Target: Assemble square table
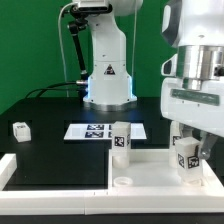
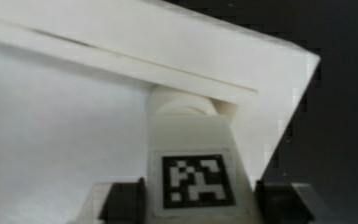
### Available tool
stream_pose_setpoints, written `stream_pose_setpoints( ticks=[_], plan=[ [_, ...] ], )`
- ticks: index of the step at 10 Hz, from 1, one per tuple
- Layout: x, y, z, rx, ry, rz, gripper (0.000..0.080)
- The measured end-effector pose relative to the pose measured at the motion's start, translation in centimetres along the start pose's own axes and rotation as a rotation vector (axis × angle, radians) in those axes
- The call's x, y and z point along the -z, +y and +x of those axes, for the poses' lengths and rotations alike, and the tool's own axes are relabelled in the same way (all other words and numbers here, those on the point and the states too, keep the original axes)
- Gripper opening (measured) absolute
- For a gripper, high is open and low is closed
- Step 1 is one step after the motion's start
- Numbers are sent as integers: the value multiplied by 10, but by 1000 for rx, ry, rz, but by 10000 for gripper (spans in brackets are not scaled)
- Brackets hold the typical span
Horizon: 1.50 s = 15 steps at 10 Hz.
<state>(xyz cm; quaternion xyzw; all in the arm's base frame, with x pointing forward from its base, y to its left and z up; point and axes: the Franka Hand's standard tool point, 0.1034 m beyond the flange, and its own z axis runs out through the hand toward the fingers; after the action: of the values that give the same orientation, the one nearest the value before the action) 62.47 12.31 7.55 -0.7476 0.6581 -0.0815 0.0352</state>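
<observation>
Claw (image 2: 197,200) clamped on leg (image 2: 190,140), lower right of exterior view, at table top (image 2: 69,130) corner socket (image 2: 179,100). I'd say insertion step; next I align and screw in.

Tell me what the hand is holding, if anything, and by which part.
The hand grips a short white plastic block leg by its tagged end, clamped on two opposite sides.
</observation>
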Motion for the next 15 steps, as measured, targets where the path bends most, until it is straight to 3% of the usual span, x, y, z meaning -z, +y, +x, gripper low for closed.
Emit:
stream_pose_setpoints(
  ticks=[3, 5, 6, 7, 9, 13, 15],
  plan=[
    [0, 0, -2, -394, -103, 18, 291],
    [-1, 0, -2, -361, -97, 18, 292],
    [-1, 0, -2, -350, -96, 19, 458],
    [-1, -1, -3, -264, -85, 26, 610],
    [0, -6, -8, 100, -49, 87, 637],
    [-1, -6, -3, 381, -15, 82, 649],
    [-4, -8, 0, 824, 35, 53, 649]
  ],
)
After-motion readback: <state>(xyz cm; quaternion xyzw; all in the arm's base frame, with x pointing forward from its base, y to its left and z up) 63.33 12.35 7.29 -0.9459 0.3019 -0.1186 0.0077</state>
